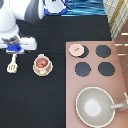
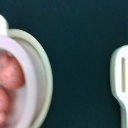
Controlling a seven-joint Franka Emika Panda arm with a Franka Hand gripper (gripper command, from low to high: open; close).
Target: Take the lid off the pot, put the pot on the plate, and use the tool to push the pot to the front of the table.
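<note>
The black table fills most of the exterior view, with a brownish-pink stove on its right side. At the exterior view's left, the spatula lies flat on the table, untouched. The gripper hangs just above it, toward the exterior view's top; I cannot tell how far apart it stands, and nothing shows in its hold. Just to the right, the pot sits on the plate, uncovered, its reddish inside showing, so both earlier steps look done. Farther right, the lid rests on the stove by a burner, set aside out of the way. A large grey sink sits at the stove's bottom end.
</note>
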